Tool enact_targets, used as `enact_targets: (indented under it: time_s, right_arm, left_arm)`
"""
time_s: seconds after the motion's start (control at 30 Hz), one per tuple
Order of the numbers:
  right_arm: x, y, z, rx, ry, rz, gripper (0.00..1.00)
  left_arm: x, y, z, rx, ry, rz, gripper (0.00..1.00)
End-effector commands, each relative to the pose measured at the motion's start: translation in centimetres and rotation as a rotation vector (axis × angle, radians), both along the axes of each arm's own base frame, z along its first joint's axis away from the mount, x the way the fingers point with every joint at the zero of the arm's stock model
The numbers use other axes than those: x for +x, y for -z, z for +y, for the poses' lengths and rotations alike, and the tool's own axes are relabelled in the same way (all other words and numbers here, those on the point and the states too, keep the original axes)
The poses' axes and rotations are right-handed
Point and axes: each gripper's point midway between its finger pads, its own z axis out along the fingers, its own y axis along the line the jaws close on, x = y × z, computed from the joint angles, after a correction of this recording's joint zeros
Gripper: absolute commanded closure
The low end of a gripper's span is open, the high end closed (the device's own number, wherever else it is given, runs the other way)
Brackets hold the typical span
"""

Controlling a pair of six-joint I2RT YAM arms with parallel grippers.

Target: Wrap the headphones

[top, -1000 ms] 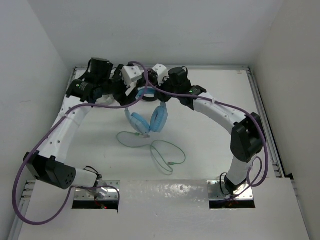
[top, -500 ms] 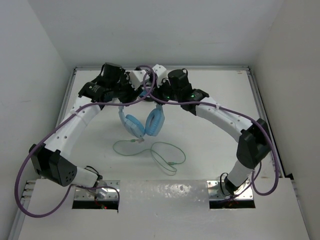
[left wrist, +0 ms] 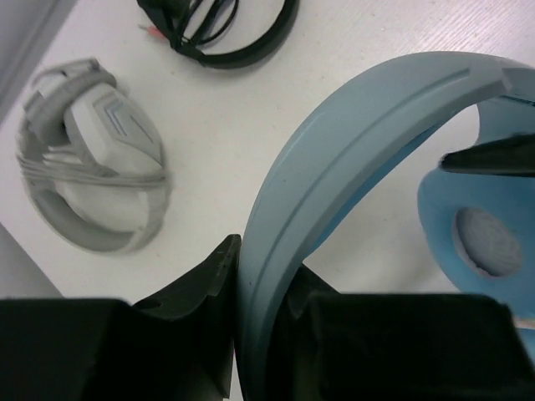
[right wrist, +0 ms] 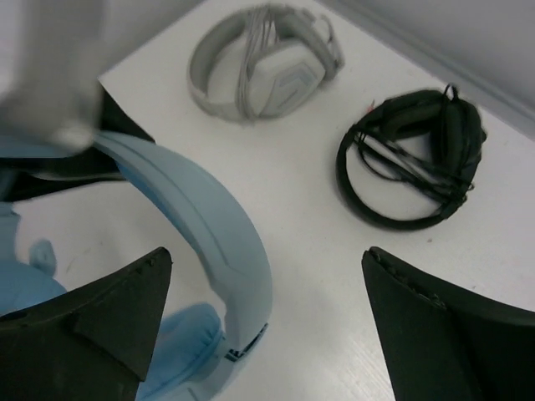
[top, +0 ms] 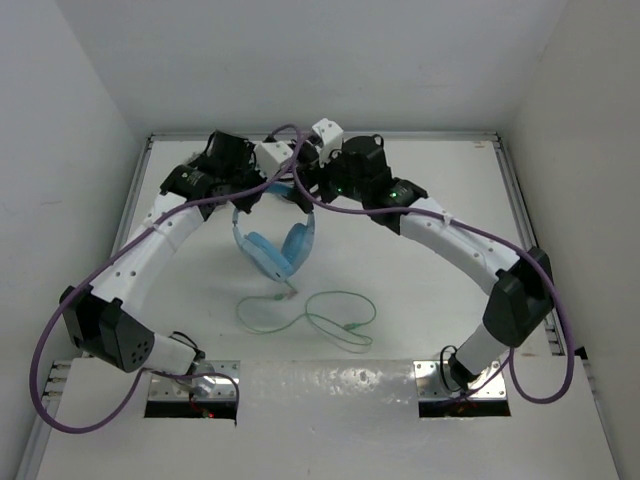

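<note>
The light blue headphones [top: 274, 247] hang by the headband between the two arms at the back of the table, earcups down. Their pale green cable [top: 312, 318] lies in loops on the table nearer the arm bases. My left gripper [left wrist: 263, 288] is shut on the headband [left wrist: 334, 142], with one earcup [left wrist: 478, 242] visible to the right. My right gripper [right wrist: 266, 255] stands wide open around the other end of the headband [right wrist: 209, 225], its fingers [right wrist: 109, 317] apart from it. From above, the left gripper [top: 252, 197] and right gripper [top: 303, 192] are close together.
Light grey headphones [right wrist: 263, 63] and black headphones [right wrist: 414, 159] with wound cables lie on the table at the back, under the wrists. The grey pair [left wrist: 92, 167] and black pair [left wrist: 226, 29] also show in the left wrist view. Walls close the table in on three sides.
My left gripper has closed on the headband and my right gripper has opened and let it go. The headphones shifted left and toward the front, dragging the cable.
</note>
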Motion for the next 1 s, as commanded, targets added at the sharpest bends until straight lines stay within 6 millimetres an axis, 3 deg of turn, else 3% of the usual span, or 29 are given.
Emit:
enact_targets:
  time_s: [0.0, 0.07, 0.1, 0.27, 0.4, 0.43, 0.47, 0.53, 0.6, 0.77, 0.83, 0.87, 0.9, 0.97]
  right_arm:
    - [0.0, -10.4, -1.7, 0.183, 0.055, -0.212, 0.06]
    - [-0.1, -11.9, -3.2, 0.191, 0.085, -0.247, 0.01]
    - [-0.8, -13.6, -4.4, 0.202, 0.104, -0.281, 0.01]
    - [-3.5, -16.6, -8.7, 0.186, 0.168, -0.384, 0.01]
    - [-5.8, -15.2, -12.2, 0.132, 0.237, -0.383, 0.01]
    - [-6.0, -13.6, -13.1, 0.098, 0.264, -0.369, 0.01]
    - [-6.8, -14.0, -14.0, 0.103, 0.278, -0.387, 0.01]
    - [-7.4, -10.9, -14.8, 0.034, 0.278, -0.36, 0.01]
    - [-8.3, -9.0, -15.4, -0.016, 0.253, -0.349, 0.03]
    - [-9.8, 1.1, -14.5, -0.187, 0.106, -0.201, 0.06]
    - [-10.5, 5.5, -14.0, -0.238, 0.046, -0.124, 0.1]
    - [-10.4, 6.0, -13.6, -0.228, 0.033, -0.115, 0.11]
    - [-10.5, 7.8, -13.3, -0.224, 0.033, -0.064, 0.11]
    - [-9.9, 8.1, -12.5, -0.194, 0.028, -0.08, 0.12]
  left_arm:
    - [-0.4, -0.7, -0.3, -0.1, -0.128, 0.03, 1.0]
    - [-0.1, -1.1, -0.2, -0.133, -0.184, 0.03, 1.0]
    - [0.1, -1.4, -0.1, -0.141, -0.205, 0.025, 1.0]
    - [1.8, -4.1, 1.2, -0.278, -0.362, -0.001, 1.0]
    - [3.0, -6.8, 2.3, -0.412, -0.467, -0.023, 1.0]
    - [3.2, -7.4, 2.3, -0.476, -0.524, -0.011, 1.0]
    - [3.6, -8.7, 2.8, -0.52, -0.556, -0.032, 1.0]
    - [4.0, -10.1, 2.9, -0.613, -0.617, -0.033, 1.0]
    - [4.4, -12.8, 3.2, -0.687, -0.64, -0.077, 1.0]
    - [4.6, -19.5, 3.8, -0.854, -0.685, -0.192, 1.0]
    - [4.2, -21.1, 4.1, -0.894, -0.701, -0.222, 1.0]
    - [3.8, -22.0, 4.2, -0.91, -0.694, -0.238, 1.0]
    - [3.8, -22.5, 4.6, -0.919, -0.721, -0.257, 1.0]
    - [3.1, -23.4, 4.9, -0.941, -0.726, -0.275, 1.0]
